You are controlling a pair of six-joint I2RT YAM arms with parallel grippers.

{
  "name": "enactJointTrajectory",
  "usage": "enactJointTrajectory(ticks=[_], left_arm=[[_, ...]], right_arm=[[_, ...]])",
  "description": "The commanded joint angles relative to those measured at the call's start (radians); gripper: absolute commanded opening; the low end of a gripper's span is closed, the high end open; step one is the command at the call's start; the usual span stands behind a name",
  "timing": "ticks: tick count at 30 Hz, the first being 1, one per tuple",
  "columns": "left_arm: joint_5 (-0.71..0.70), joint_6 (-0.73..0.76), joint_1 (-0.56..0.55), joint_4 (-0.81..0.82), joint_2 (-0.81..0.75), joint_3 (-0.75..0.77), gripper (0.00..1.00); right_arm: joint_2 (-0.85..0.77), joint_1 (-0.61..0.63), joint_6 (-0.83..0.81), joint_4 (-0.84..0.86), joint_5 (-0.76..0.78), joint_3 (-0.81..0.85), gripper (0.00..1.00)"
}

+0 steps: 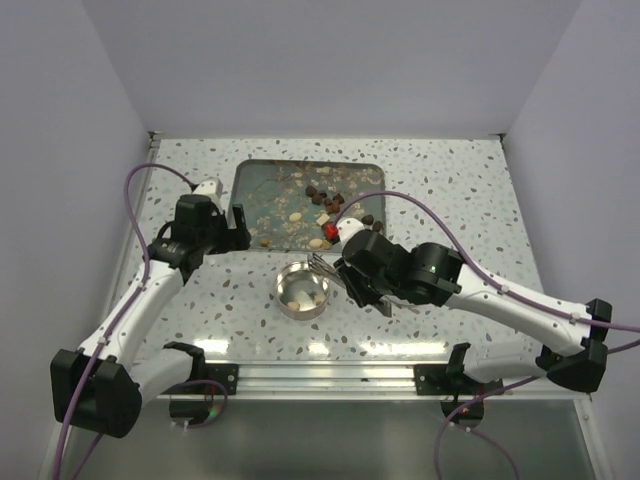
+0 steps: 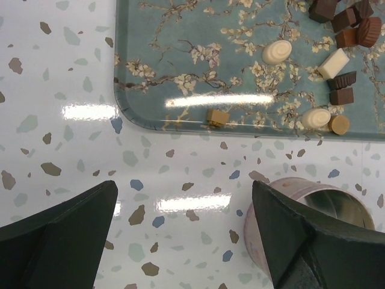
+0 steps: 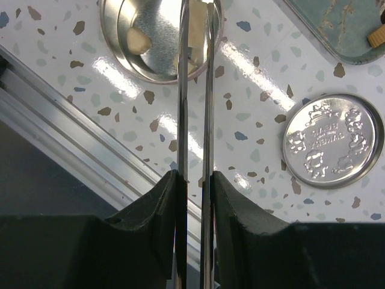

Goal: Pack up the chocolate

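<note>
Tongs (image 3: pixel 195 90) (slim, twin-blade, metal) clamped in right gripper (image 3: pixel 194 180), tips over round silver tin (image 3: pixel 114 30) ahead, probably for drops. Left gripper (image 2: pixel 184 201) wide open, empty. Chocolate (image 2: pixel 277 52) mostly on teal floral tray (image 2: pixel 180 72) beyond its fingers; a few cream pieces in the tin.

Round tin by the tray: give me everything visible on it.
The round tin is shiny silvery metal inside with a pale outer wall. It stands lidless and upright on the speckled table, just in front of the floral tray and apart from it. A few cream-white chocolate pieces lie inside. The metal tongs, clamped in the right end effector, reach over its opening; rim contact cannot be told. An embossed lid lies apart.
</note>
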Motion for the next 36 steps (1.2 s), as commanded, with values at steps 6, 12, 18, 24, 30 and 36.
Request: enactJointTrajectory(ticks=[6, 12, 18, 24, 30, 36], left_arm=[[-0.004, -0.017, 0.004, 0.006, -0.051, 0.003, 1.00], [-0.004, -0.010, 0.004, -0.013, -0.067, 0.001, 1.00], [-0.007, 0.004, 0.004, -0.026, -0.083, 0.000, 1.00], [-0.004, 0.015, 0.004, -0.020, -0.073, 0.001, 1.00], [-0.001, 0.018, 0.004, -0.014, -0.064, 0.014, 1.00], [-0.018, 0.033, 0.007, -0.023, -0.057, 0.038, 1.00]], right_arm=[[0.011, 0.042, 0.022, 0.043, -0.013, 0.009, 0.29], [0.028, 0.054, 0.015, 0.052, -0.010, 0.024, 0.37], [0.045, 0.058, 0.009, 0.056, -0.001, 0.043, 0.39], [0.068, 0.059, 0.004, 0.076, 0.028, 0.066, 0.38], [0.184, 0.058, -0.057, 0.134, 0.028, 0.193, 0.37], [0.324, 0.042, -0.137, 0.171, 0.025, 0.311, 0.37]])
